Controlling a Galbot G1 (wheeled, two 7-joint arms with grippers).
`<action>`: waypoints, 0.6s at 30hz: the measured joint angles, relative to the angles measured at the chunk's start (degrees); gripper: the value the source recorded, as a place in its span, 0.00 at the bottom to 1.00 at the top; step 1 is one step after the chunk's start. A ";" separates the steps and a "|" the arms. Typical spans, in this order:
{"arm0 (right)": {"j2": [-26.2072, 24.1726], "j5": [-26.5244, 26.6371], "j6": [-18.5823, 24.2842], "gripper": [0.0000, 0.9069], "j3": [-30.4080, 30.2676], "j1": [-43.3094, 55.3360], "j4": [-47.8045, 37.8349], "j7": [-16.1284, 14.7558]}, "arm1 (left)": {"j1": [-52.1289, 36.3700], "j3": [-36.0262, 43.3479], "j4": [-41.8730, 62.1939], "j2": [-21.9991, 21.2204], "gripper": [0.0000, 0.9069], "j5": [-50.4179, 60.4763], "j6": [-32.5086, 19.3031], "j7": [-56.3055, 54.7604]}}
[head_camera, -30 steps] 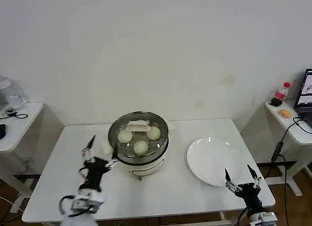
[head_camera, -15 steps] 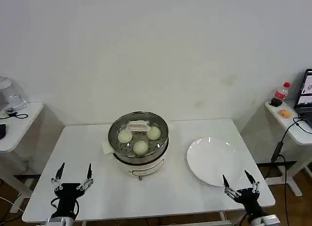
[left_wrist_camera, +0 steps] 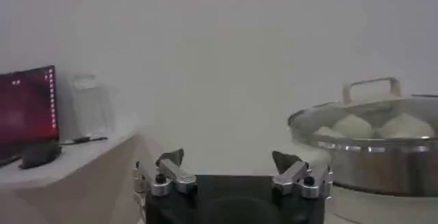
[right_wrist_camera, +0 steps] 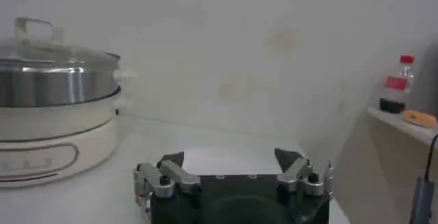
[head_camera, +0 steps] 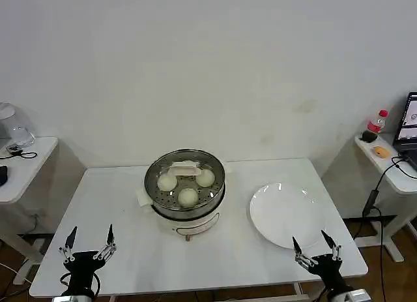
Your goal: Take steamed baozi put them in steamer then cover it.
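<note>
My left tool [head_camera: 88,242] sits at the worktop's [head_camera: 117,204] near left corner, fingers spread, empty. My right tool [head_camera: 315,246] is at the near right corner, also spread, empty, beside the white plate [head_camera: 287,214]. Mid-worktop, the steamer [head_camera: 186,197] holds baozi [head_camera: 187,196] under the cover [head_camera: 185,171].

Plain white wall [head_camera: 215,67] behind; white table [head_camera: 130,204] centre; small side tables left [head_camera: 26,165] and right [head_camera: 384,162]; red-capped bottle [head_camera: 376,122] on right one.
</note>
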 measured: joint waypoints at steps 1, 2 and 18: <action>0.03 0.10 -0.14 1.00 -0.16 -0.05 0.14 0.04 | 0.19 0.00 0.01 -0.04 1.00 -0.03 0.07 0.02; 0.03 0.18 -0.26 1.00 -0.28 -0.09 0.25 0.10 | 0.36 0.01 0.02 -0.11 1.00 -0.06 0.10 0.02; -1.42 3.60 -0.75 1.00 -1.66 -0.53 1.42 0.79 | 2.52 -0.10 0.13 -0.54 1.00 -0.10 1.64 1.00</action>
